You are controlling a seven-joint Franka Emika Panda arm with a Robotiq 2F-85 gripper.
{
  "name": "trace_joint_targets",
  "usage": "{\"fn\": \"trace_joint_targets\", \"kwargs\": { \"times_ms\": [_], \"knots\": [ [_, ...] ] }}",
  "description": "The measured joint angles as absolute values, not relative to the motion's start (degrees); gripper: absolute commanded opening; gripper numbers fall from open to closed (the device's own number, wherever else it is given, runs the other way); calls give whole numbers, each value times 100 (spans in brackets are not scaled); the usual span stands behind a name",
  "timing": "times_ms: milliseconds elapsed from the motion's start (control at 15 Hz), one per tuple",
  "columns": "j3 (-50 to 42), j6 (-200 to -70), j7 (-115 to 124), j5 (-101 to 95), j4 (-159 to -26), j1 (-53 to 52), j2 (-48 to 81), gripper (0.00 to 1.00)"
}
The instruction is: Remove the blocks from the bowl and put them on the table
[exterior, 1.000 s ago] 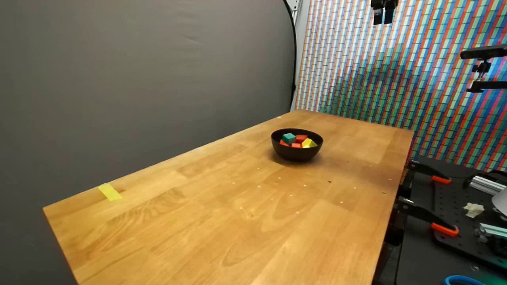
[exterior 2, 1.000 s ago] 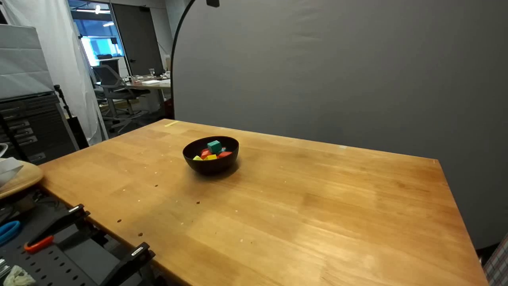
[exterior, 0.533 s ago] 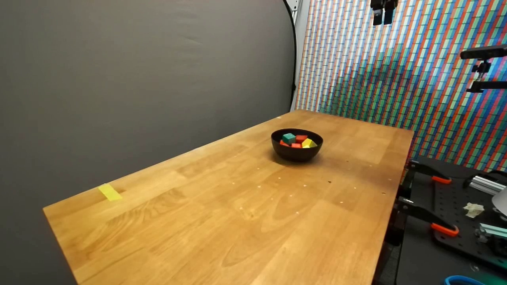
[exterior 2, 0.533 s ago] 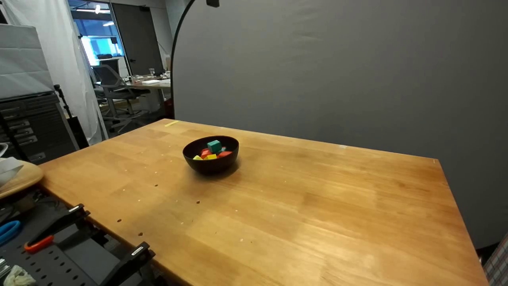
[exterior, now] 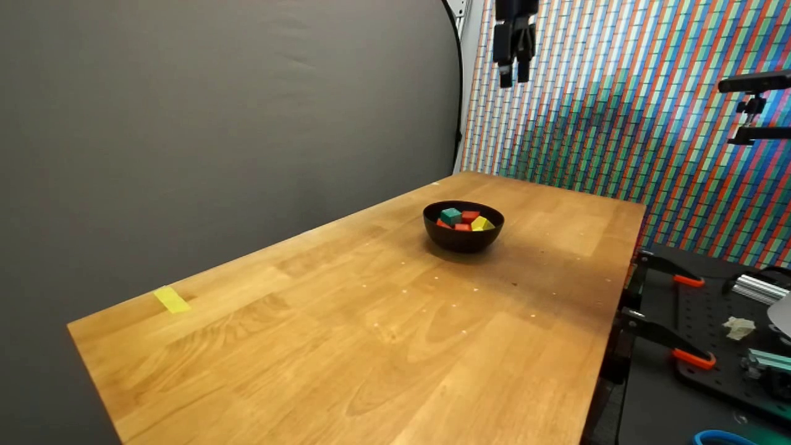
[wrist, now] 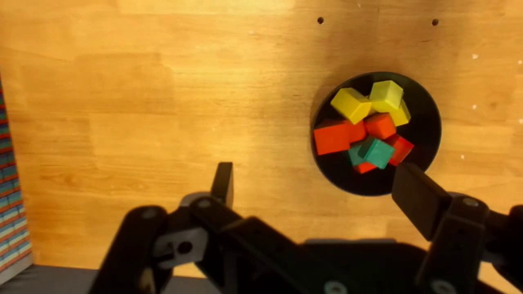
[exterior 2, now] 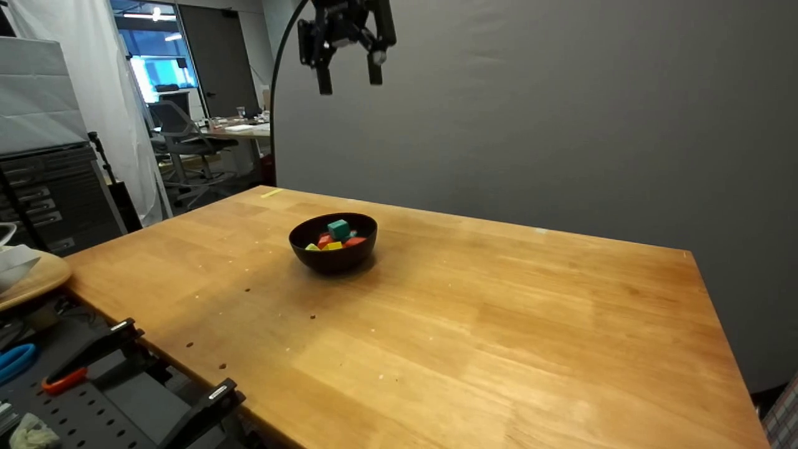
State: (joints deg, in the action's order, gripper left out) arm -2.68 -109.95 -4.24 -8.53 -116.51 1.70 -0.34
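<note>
Bowl [exterior 2: 330,265] — one, black, round, upright on the worktop [exterior 2: 499,324]. It holds the task's blocks [wrist: 380,125]: every block in sight lies inside it, heaped together. Contents by colour, as they lie in the wrist view: yellow blocks [wrist: 385,96], grouped toward the top; red and orange-red blocks [wrist: 331,139], across the middle and around the green; green blocks [wrist: 378,154], two, toward the bottom, one lying over its neighbour. Several are partly covered, so the full count cannot be told.

Pincer [exterior 2: 350,86] — one, black, pointing downward. It hangs high above the worktop, well apart from the bowl in both exterior views, its fingers [wrist: 224,179] spread wide. In the wrist view one fingertip [wrist: 408,179] overlaps the outline of the bowl's rim.

Worktop: light brown wood grain, small dark holes [wrist: 320,20], pale specks [wrist: 474,56]. A strip of yellow tape [exterior: 172,300] lies flat near one corner, in an exterior view.

Surroundings: grey backdrop [exterior 2: 530,125], behind the worktop; patterned sheet [exterior: 618,111] of coloured bars, past one end; black clamps [exterior: 667,338] with orange tips, two, along one edge; office chair [exterior 2: 177,121] and dark door [exterior 2: 218,62], in the background of an exterior view; white curtain [exterior 2: 87,93], beside them; round wooden board [exterior 2: 51,274], partly in view by the worktop's edge.
</note>
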Motion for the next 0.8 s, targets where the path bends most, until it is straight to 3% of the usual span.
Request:
{"fn": "trace_joint_targets", "kwargs": {
  "times_ms": [800],
  "knots": [
    [-96, -11156, 401, 330, -11284, 78, 1365, 100]
  ]
}}
